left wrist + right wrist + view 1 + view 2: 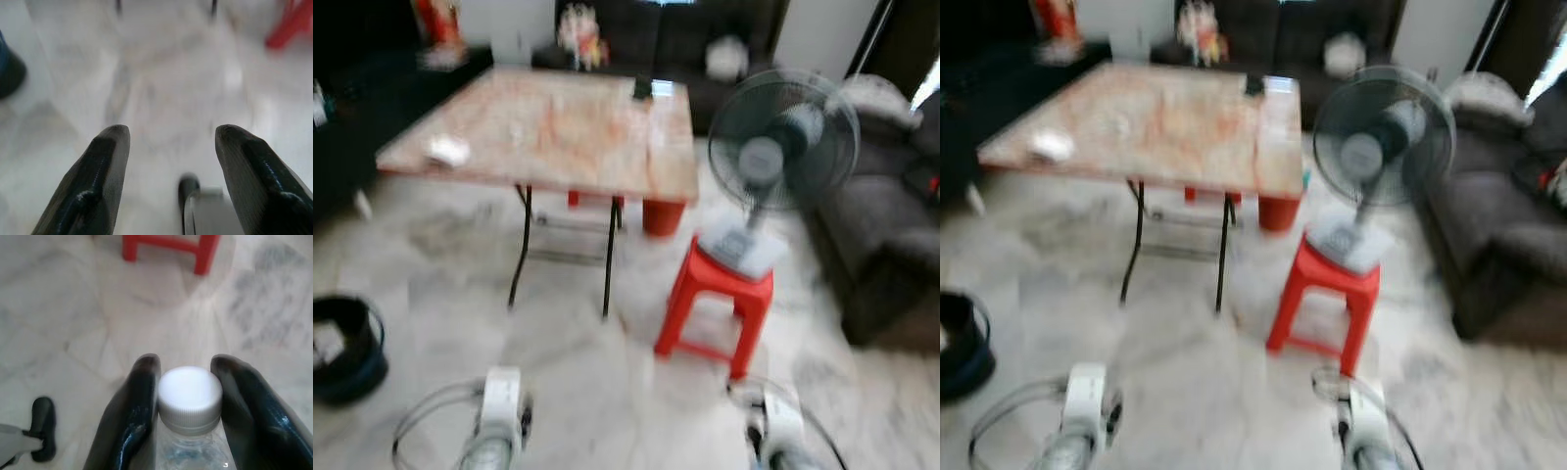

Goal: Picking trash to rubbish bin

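Gripping a clear bottle (190,431) just under its white cap (189,392), right gripper (188,382) fingers touching it, left gripper (168,147) spread wide, holding nothing, dark bin (347,348) far left on the floor

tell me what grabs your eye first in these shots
The right gripper has its jaws shut on a clear plastic bottle just under its white cap, held low over the marble floor. Ahead, a grey table fan stands on a red plastic stool beside a folding table with an orange-mottled top. A dark bin sits on the floor at the robot's far left.
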You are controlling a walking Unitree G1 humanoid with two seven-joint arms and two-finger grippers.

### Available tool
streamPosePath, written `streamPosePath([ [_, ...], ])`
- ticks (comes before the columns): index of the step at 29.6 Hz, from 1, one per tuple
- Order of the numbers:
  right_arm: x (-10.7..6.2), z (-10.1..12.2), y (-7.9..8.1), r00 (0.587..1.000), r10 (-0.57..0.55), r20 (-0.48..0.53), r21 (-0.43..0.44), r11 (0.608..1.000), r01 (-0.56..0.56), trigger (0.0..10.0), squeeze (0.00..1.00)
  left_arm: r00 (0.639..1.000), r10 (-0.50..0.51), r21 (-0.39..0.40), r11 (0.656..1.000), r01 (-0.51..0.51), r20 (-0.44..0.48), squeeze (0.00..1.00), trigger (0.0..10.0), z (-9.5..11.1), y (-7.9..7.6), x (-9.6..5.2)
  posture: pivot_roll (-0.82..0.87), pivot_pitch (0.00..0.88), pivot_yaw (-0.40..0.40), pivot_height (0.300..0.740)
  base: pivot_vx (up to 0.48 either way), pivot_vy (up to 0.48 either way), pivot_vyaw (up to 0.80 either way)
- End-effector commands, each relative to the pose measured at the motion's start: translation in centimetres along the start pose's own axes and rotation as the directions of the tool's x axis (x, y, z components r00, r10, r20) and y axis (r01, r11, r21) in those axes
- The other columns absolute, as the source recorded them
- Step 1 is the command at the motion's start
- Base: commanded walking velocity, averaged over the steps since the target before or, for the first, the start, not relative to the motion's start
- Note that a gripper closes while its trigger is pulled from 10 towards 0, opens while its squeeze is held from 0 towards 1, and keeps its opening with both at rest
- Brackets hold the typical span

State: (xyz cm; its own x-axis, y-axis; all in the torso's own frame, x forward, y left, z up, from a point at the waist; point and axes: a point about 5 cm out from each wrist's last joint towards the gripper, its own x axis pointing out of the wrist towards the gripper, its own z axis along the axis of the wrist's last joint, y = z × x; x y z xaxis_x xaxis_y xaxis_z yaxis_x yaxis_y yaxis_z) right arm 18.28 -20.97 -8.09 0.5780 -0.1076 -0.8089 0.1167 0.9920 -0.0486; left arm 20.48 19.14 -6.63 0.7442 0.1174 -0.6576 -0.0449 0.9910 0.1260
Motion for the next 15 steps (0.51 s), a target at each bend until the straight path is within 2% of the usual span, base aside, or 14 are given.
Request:
streamPosePath([
  [1,0.1,0.4,0.4,1.0,0.006,0.006,0.008,1.0,-0.006,10.0,0.0,1.0,-0.004,0.006,1.0,0.004,0.003,0.0,10.0,0.5,0.0,0.2,0.03,0.0,-0.083,0.74,0.0,0.0,0.0],
  [3,0.1,0.3,0.7,1.0,0.011,0.002,0.017,1.0,-0.011,10.0,0.0,0.998,-0.001,-0.003,1.0,0.001,-0.056,0.0,10.0,-1.1,0.1,-0.3,0.03,0.0,-0.08,0.74,0.0,0.0,0.0],
  [6,0.1,0.3,0.8,1.0,0.011,-0.001,0.021,1.0,-0.011,10.0,0.0,0.997,-0.001,-0.01,1.0,0.0,-0.077,0.0,10.0,-1.7,0.2,-0.5,0.03,0.0,-0.077,0.74,0.0,0.0,0.0],
  [7,0.2,0.5,1.2,0.999,0.033,0.007,0.007,0.999,-0.033,10.0,0.0,0.993,0.001,-0.009,1.0,-0.002,-0.115,0.0,10.0,-2.7,0.3,-0.8,0.03,0.0,-0.073,0.74,0.0,0.0,0.0],
  [10,0.2,1.2,2.1,0.996,0.083,0.029,-0.029,0.996,-0.082,10.0,0.0,0.984,0.015,-0.019,1.0,-0.018,-0.18,0.0,10.0,-4.5,0.6,-1.6,0.03,0.0,-0.072,0.74,0.0,0.0,0.71],
  [15,0.3,1.3,2.4,0.997,0.078,0.025,-0.04,0.996,-0.077,10.0,0.0,0.984,0.029,-0.03,0.999,-0.035,-0.178,0.0,10.0,-4.4,0.8,-1.5,0.03,0.0,-0.074,0.74,0.0,0.0,0.8],
])
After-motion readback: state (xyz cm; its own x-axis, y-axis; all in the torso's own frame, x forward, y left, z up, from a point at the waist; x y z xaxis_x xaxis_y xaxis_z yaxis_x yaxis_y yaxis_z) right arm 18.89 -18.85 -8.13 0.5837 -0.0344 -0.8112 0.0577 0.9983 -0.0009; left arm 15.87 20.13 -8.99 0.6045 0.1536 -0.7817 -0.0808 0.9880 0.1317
